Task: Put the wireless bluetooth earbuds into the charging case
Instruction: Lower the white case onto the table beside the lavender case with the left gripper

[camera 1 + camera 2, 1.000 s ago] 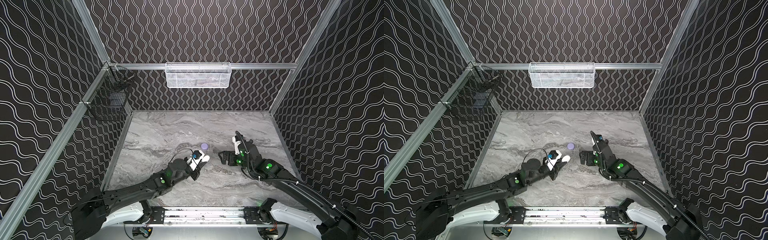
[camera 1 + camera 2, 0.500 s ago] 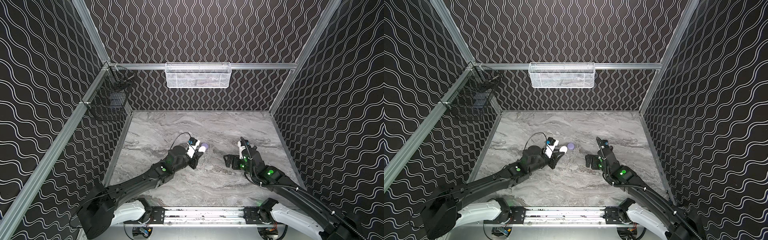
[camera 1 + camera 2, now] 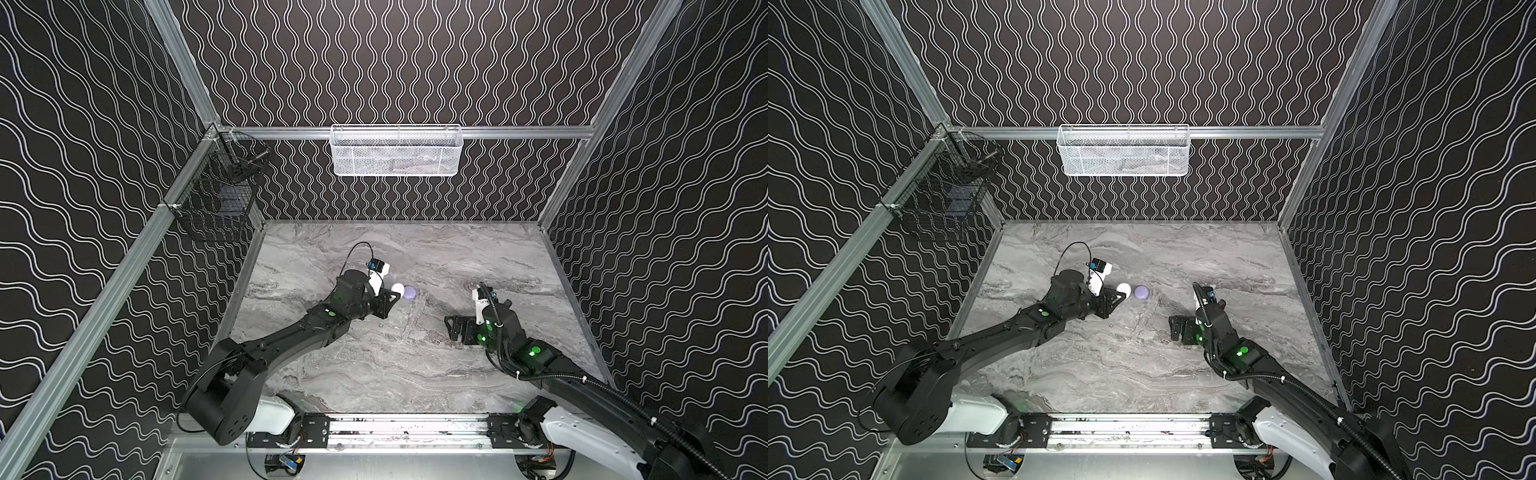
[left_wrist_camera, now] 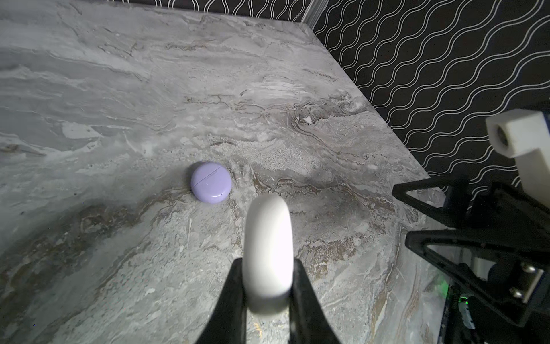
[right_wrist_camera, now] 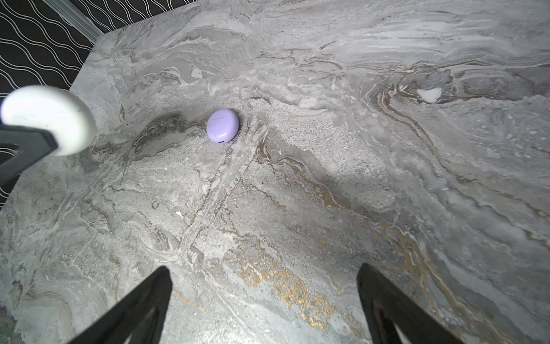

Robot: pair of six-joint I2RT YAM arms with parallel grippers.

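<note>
My left gripper (image 4: 267,263) is shut on a white round charging case (image 4: 268,253), held edge-on above the marble table; both top views show this case (image 3: 397,287) (image 3: 1124,288) at the gripper's tip (image 3: 390,297). A closed lavender charging case (image 4: 211,182) (image 5: 222,125) lies on the table just beyond the white one, next to it in both top views (image 3: 409,292) (image 3: 1141,292). My right gripper (image 5: 264,269) (image 3: 455,330) stands open and empty, low over the table to the right. The earbuds are out of view.
A white mesh basket (image 3: 396,150) hangs on the back wall and a black wire basket (image 3: 220,199) on the left wall. Patterned walls enclose the marble table (image 3: 395,374) on three sides.
My left arm has carried the white case away from the front edge, up beside the lavender case. The right gripper has drawn back a little toward the front and stays open.
</note>
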